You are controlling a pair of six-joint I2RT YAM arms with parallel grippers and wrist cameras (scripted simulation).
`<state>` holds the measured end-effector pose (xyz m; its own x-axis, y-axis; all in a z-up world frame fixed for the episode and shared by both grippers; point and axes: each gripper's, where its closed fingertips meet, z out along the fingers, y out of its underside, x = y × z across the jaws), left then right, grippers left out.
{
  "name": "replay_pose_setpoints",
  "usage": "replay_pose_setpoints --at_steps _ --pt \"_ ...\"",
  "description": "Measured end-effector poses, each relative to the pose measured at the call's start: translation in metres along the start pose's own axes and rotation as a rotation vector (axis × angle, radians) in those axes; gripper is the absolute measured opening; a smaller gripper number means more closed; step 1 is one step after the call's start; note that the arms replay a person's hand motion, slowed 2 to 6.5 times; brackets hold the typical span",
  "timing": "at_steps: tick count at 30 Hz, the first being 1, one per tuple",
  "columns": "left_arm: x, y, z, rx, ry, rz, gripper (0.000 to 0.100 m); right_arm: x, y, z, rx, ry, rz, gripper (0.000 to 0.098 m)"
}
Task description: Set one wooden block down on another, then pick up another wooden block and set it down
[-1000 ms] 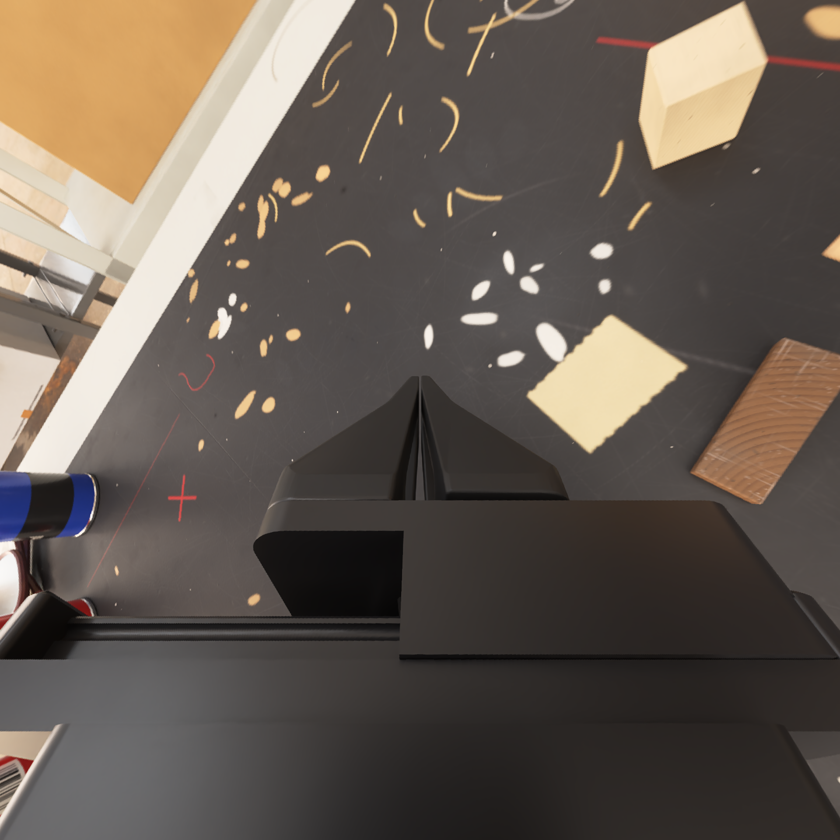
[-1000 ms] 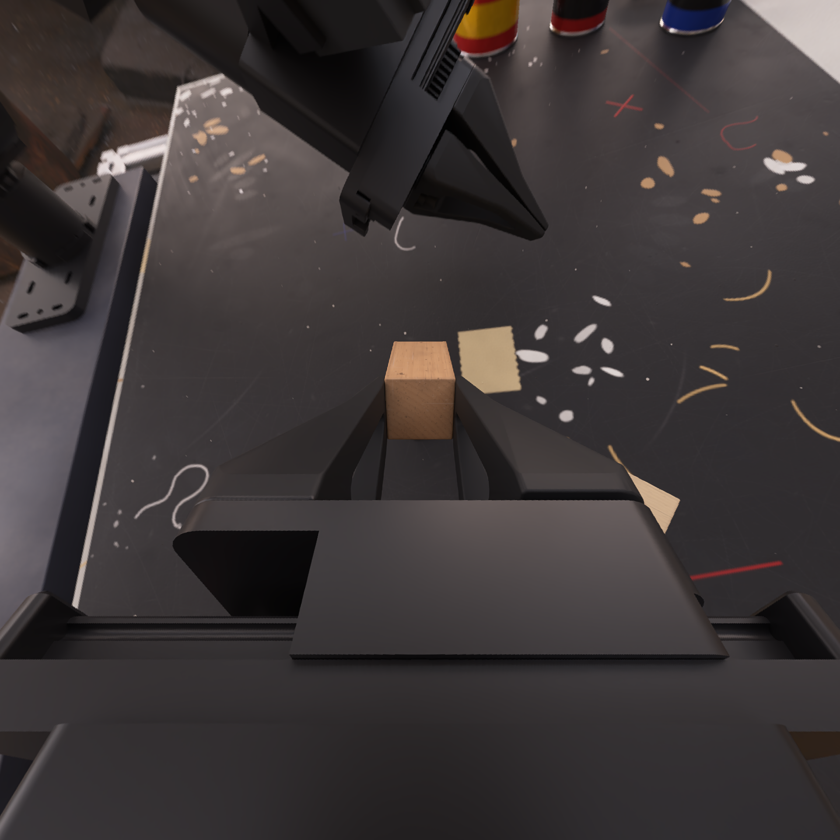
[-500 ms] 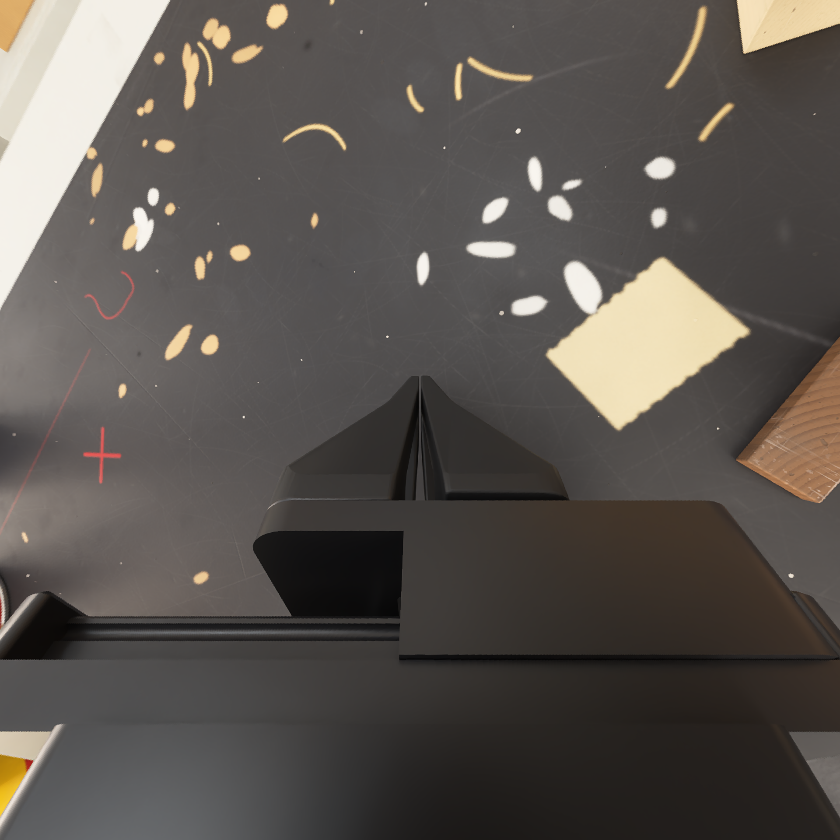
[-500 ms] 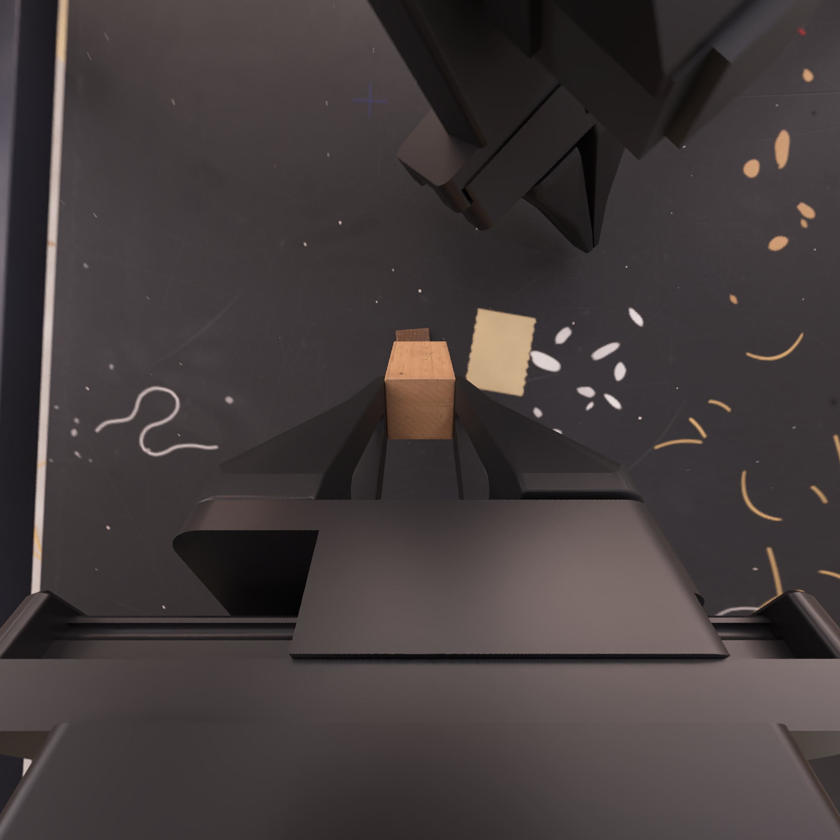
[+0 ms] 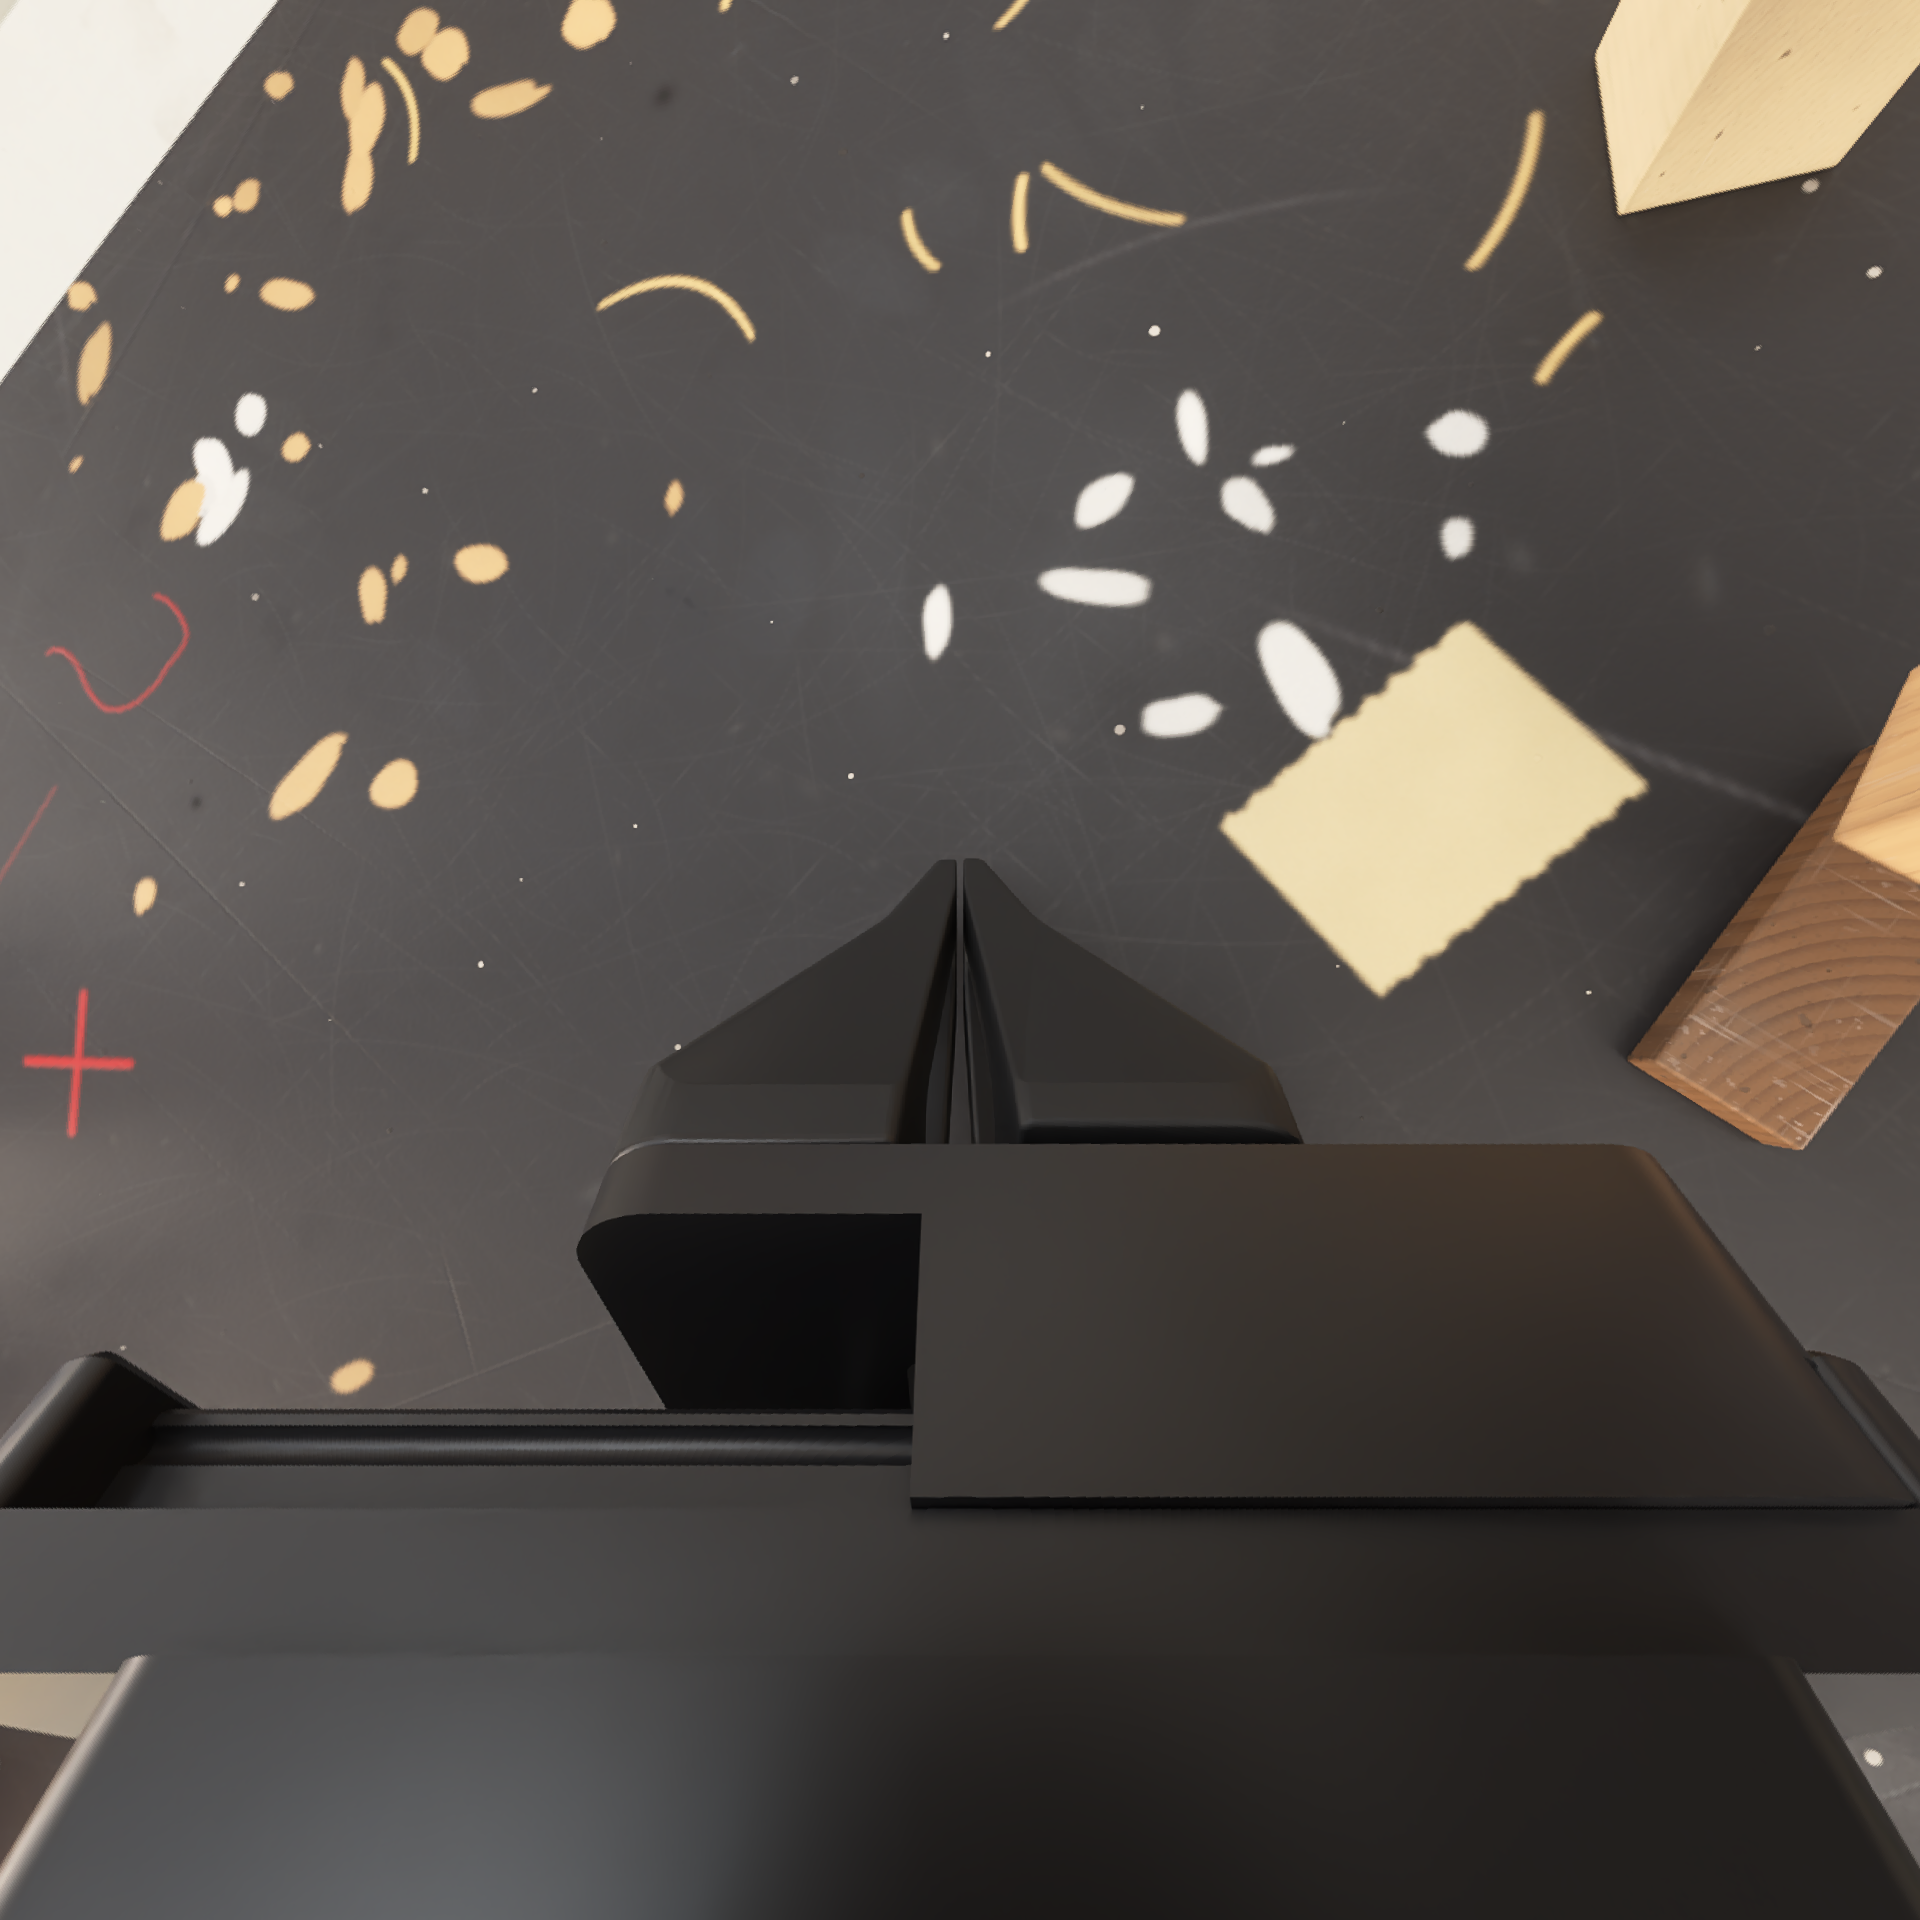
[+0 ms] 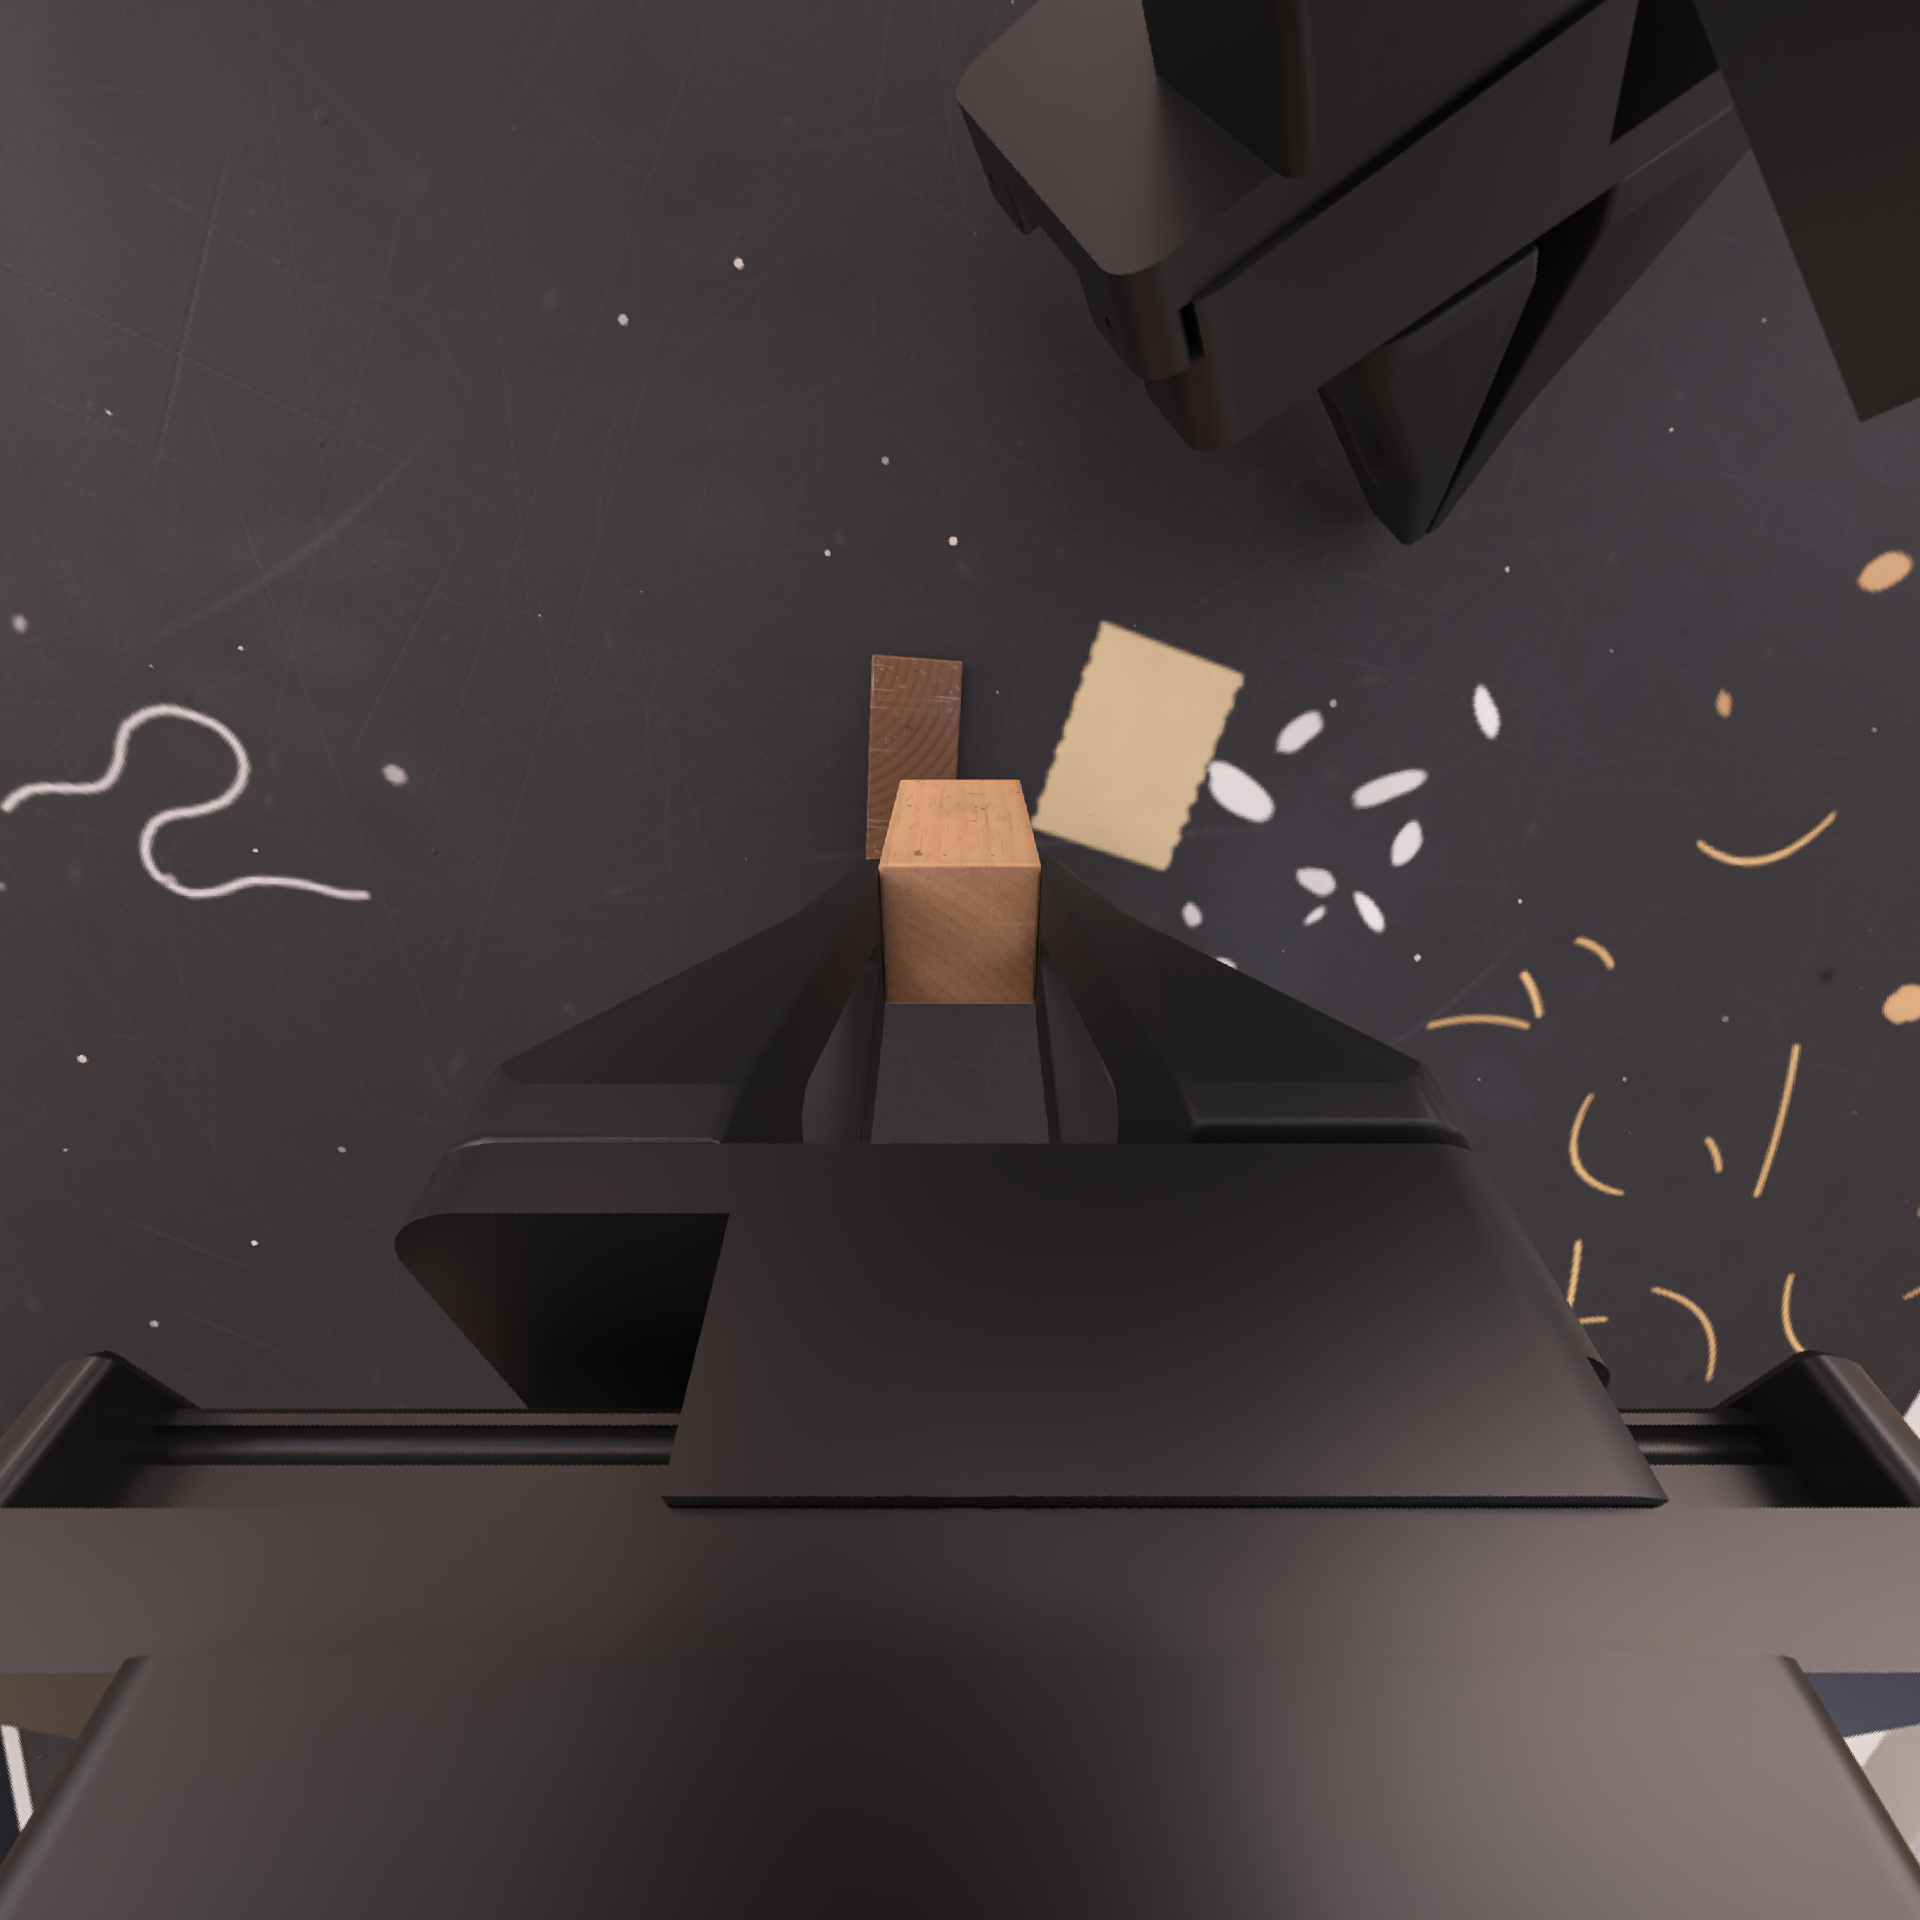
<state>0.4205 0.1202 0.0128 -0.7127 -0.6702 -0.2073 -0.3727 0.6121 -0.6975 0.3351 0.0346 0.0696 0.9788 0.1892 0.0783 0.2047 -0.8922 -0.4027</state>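
My right gripper [image 6: 958,894] is shut on a light brown wooden cube [image 6: 958,883] and holds it above a flat dark brown wooden block [image 6: 914,717] that lies on the black table. In the left wrist view the dark block [image 5: 1787,997] lies at the right edge, with a corner of the held cube [image 5: 1891,800] over it. A pale cream wooden block [image 5: 1725,94] stands at the top right. My left gripper [image 5: 958,868] is shut and empty above the table; it also shows in the right wrist view [image 6: 1403,520], top right.
A cream paper-like patch with wavy edges [image 5: 1434,810] lies flat on the table beside the dark block, also in the right wrist view [image 6: 1138,743]. White, tan and red marks dot the black table [image 5: 623,675]. A white table edge [image 5: 94,125] is top left.
My right gripper with the cube has moved in over the dark block, which now shows more. The left wrist view has shifted so the pale block and dark block show a little more.
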Motion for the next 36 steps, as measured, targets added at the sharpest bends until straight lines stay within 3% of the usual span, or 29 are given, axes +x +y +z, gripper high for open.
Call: replay_pose_setpoints --at_steps 7,36 --pt "0.001 0.0 0.0 0.006 0.015 -0.014 0.001 -0.004 -0.008 0.004 0.001 -0.036 -0.007 0.0238" --pt "0.0 -0.002 0.001 0.007 -0.01 0.015 0.001 -0.007 -0.005 0.013 -0.145 0.004 0.055 0.0238"
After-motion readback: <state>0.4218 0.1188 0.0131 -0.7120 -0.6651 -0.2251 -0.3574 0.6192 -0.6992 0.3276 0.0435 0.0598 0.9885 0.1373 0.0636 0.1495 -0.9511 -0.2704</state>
